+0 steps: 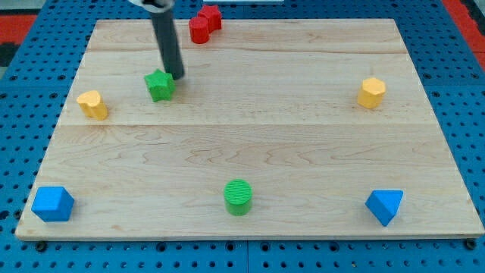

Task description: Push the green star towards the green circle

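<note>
The green star (159,85) lies at the upper left of the wooden board. The green circle (239,197), a short cylinder, stands near the view's bottom edge at the middle. My tip (178,76) is the lower end of the dark rod that comes down from the view's top. It stands just to the upper right of the green star, touching or nearly touching it. The circle is far below and to the right of the star.
Two red blocks (204,23) sit together at the top edge. A yellow block (92,105) lies left of the star, another yellow block (371,92) at the right. A blue block (52,204) is at bottom left, a blue block (385,205) at bottom right.
</note>
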Robot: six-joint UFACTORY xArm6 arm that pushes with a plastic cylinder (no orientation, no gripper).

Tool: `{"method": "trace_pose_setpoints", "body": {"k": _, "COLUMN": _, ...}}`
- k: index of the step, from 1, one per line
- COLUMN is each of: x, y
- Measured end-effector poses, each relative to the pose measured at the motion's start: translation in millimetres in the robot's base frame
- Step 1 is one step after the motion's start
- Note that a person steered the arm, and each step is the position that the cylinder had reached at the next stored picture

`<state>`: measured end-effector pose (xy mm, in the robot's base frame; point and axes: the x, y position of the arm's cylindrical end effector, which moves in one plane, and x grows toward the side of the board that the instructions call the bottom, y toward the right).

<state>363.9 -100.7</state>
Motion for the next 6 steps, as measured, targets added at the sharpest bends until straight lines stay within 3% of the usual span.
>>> {"method": "trace_pose_setpoints", "body": {"k": 1, "x": 38, "y": -20}}
{"method": "trace_pose_setpoints", "body": {"k": 2, "x": -28, "y": 5}}
{"method": "trace_pose_setpoints", "body": {"k": 3, "x": -36, "y": -67}}
{"method": "trace_pose_setpoints", "body": {"k": 5, "x": 52, "y": -37}}
{"method": "trace_pose_setpoints", "body": {"k": 6, "x": 17, "y": -55}}
